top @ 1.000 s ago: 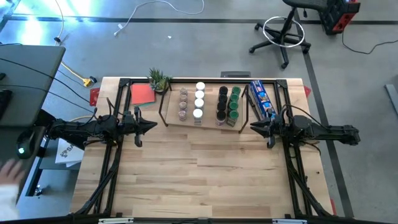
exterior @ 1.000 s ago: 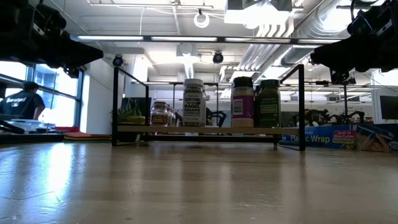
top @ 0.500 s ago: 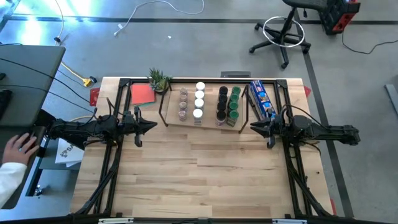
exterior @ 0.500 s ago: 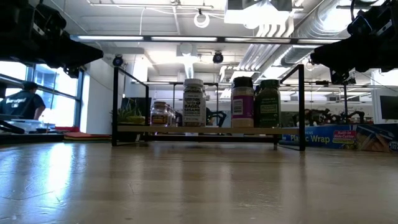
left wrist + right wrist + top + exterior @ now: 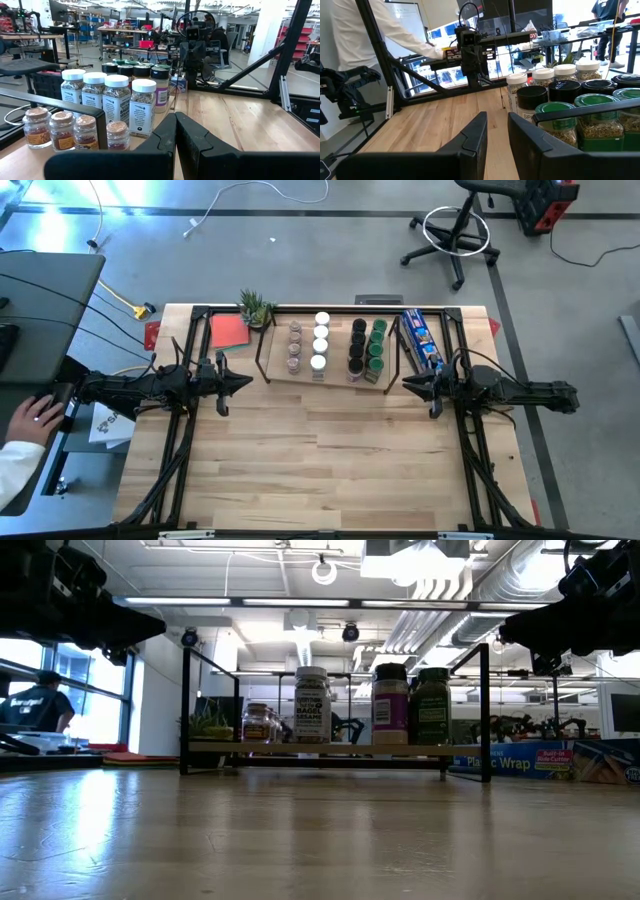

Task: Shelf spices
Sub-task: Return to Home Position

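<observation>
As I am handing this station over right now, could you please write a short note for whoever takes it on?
Left pincer: shut, empty, at the left side of the table, beside the shelf.
Right pincer: slightly open, empty, at the right side.
The spices: all on the shelf, in rows by lid colour: brownish, white, black, green.
Done: shelving, it seems; no jar loose on the table.
To do: probably nothing but parking the arms.

The pale wooden surface [image 5: 320, 470] lies open between my left hand [image 5: 247, 383] and right hand [image 5: 406, 386] and across its near half. At the far edge a light-wood, black-wire-framed rack [image 5: 335, 377] full of small lidded jars [image 5: 320, 340] and a long blue printed box [image 5: 421, 340] bar the way.
</observation>
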